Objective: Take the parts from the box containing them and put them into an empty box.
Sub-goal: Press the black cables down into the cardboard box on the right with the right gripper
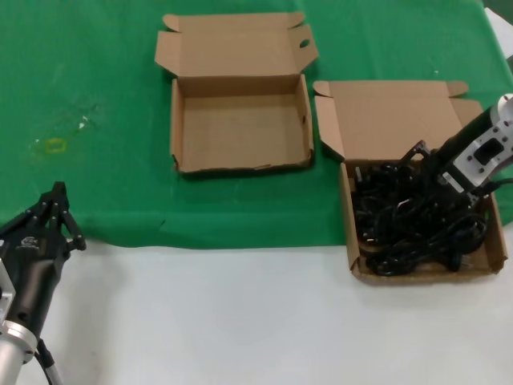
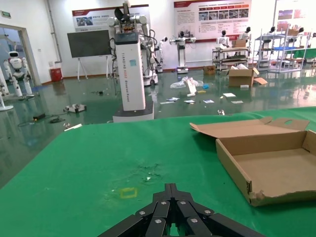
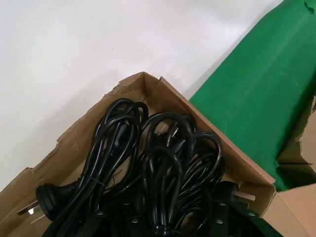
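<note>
The parts, a tangle of thin black power cords [image 1: 413,220] with chunky plugs, fill the box containing them [image 1: 350,233] at the right, on the edge between green cloth and white table. My right gripper [image 1: 425,172] is lowered into that pile; in the right wrist view its fingers stand open [image 3: 165,217], spread either side of a cord bundle [image 3: 163,163]. The empty box [image 1: 240,124] lies on the green cloth at centre, lid flap folded back, and appears also in the left wrist view [image 2: 276,168]. My left gripper [image 1: 56,208] waits shut [image 2: 171,190] at the near left.
Green cloth [image 1: 96,80] covers the far half of the table, bare white surface [image 1: 200,321] the near half. A small yellow mark [image 1: 54,145] sits on the cloth at the left. The two boxes stand a short gap apart.
</note>
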You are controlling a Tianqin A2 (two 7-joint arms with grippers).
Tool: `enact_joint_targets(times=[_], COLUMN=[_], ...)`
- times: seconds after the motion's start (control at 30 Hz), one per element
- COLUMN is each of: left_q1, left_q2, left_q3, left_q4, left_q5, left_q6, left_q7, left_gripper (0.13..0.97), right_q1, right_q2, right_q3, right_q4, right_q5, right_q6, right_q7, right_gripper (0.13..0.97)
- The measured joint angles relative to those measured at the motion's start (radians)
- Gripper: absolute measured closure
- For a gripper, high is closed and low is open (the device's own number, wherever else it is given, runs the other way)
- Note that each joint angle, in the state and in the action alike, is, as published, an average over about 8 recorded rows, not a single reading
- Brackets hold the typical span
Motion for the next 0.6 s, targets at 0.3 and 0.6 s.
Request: enact_joint_targets(times=[0.3, 0.6], left_q1=[0.000, 0.000], left_q2=[0.000, 0.000], left_q3=[0.000, 0.000], left_q4=[0.000, 0.000], left_q5=[0.000, 0.000], left_q6=[0.000, 0.000], left_q7=[0.000, 0.000], left_gripper=[0.953, 0.953], right_q1=[-0.024, -0.067], right_q2=[0.023, 0.083], right_q3=[0.007, 0.014], right_q4=[0.091, 0.279], right_q5=[0.002, 0.008], right_q6=[-0.020, -0.073], right_q7=[0.052, 0.207], right_gripper=[0.723, 0.852])
